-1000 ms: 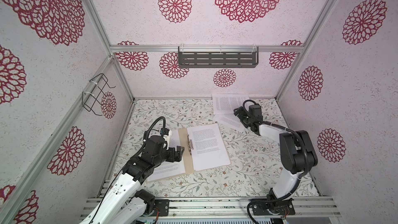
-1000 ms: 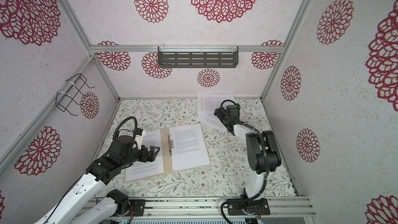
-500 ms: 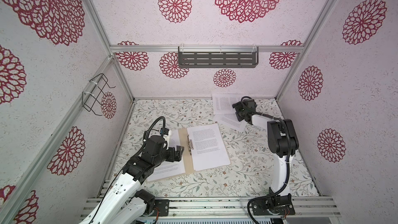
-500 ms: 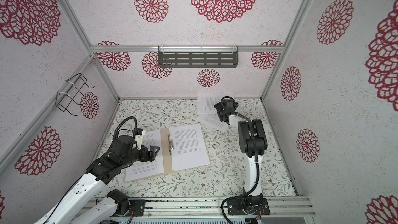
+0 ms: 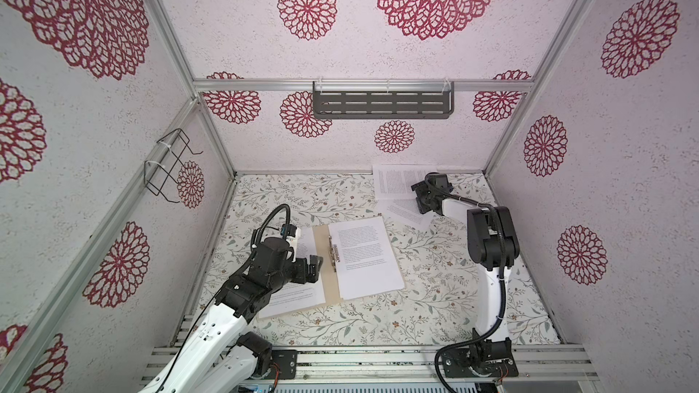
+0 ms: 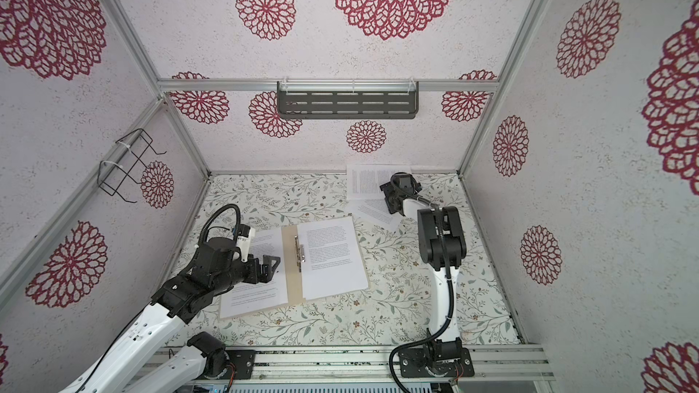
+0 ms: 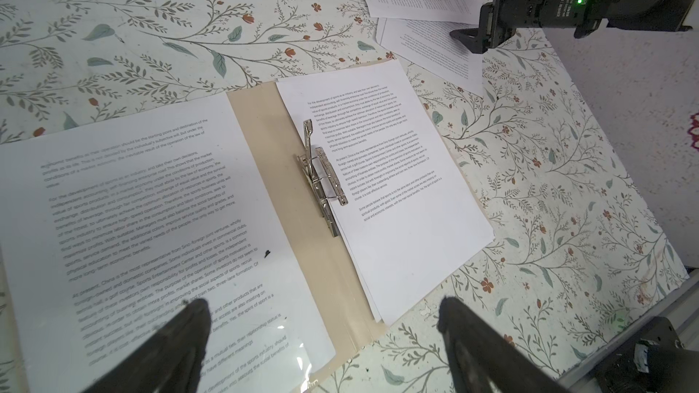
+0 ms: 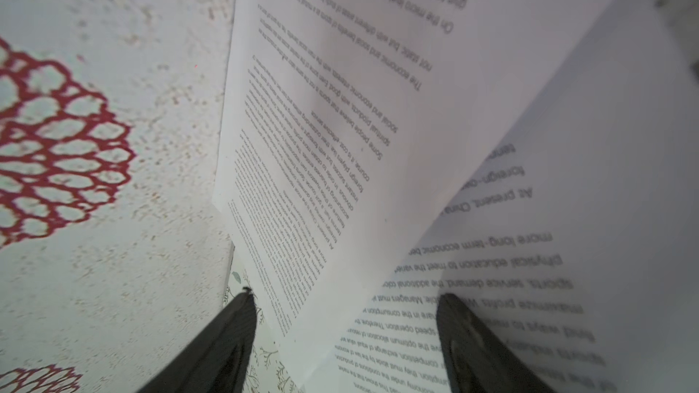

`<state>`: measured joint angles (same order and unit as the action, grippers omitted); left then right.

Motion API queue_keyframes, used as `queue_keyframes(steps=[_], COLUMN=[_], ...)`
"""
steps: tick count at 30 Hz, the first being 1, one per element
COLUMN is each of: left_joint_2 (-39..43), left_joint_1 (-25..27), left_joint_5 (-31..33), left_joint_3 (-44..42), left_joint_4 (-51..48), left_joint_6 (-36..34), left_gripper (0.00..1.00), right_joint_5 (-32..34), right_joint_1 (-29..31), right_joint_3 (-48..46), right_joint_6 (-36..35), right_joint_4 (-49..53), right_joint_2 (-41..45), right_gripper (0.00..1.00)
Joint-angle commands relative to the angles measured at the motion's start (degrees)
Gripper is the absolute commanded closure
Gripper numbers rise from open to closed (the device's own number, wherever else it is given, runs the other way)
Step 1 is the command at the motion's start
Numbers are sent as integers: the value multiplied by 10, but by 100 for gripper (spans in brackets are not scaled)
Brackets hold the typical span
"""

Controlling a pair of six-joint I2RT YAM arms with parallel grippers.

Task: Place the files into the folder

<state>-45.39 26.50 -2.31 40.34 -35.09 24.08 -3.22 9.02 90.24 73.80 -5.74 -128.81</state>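
Observation:
The beige folder (image 5: pixel 321 258) (image 6: pixel 291 270) (image 7: pixel 264 168) lies open mid-table, its metal fastener (image 7: pixel 321 179) at the spine. One printed sheet (image 5: pixel 368 258) lies on its right half and another (image 5: pixel 299 294) on its left half. At the back right, one of the loose files (image 5: pixel 393 181) leans against the back wall and another (image 5: pixel 404 213) lies flat. My right gripper (image 5: pixel 418 197) (image 8: pixel 346 294) is open there, the leaning sheet's lower corner between its fingers, unclamped. My left gripper (image 5: pixel 314 267) (image 7: pixel 321 304) hovers open over the folder's left half.
A grey slotted shelf (image 5: pixel 382 104) hangs on the back wall and a wire rack (image 5: pixel 168 164) on the left wall. The back wall stands right behind the loose files. An aluminium rail (image 5: pixel 378 357) runs along the table's front edge.
The right arm's elbow swung inward and more upright, and its gripper edged toward the back wall with jaws a little narrower. The left arm has not moved.

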Motion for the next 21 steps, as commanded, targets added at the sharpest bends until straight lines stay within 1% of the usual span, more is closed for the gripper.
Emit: queue_keyframes(steps=[1, 5, 10, 13, 15, 17, 19, 21], left_joint_2=[7, 7, 7, 7, 8, 8, 8, 8], left_joint_1=[-4, -4, -4, -3, -3, -3, -3, -2], left_joint_5=[3, 4, 5, 5, 6, 6, 7, 7], left_joint_3=[-2, -2, -3, -3, -3, -2, -3, -3], left_joint_4=[5, 6, 6, 5, 4, 3, 3, 3], left_joint_6=[-4, -3, -1, 0, 2, 3, 4, 5], left_gripper=[3, 3, 3, 3, 3, 3, 3, 3], right_joint_5=[14, 22, 23, 20, 21, 23, 26, 30], right_joint_1=[-3, -4, -4, -5, -3, -3, -3, -4], right_joint_3=[20, 52, 73, 70, 50, 18, -1, -15], right_joint_6=[18, 25, 37, 46, 52, 60, 62, 57], right_joint_4=[12, 36, 22, -21, -73, -148, -197, -238], right_joint_2=[-22, -41, -61, -70, -68, -61, -55, -49], right_gripper=[22, 23, 23, 23, 25, 26, 29, 30])
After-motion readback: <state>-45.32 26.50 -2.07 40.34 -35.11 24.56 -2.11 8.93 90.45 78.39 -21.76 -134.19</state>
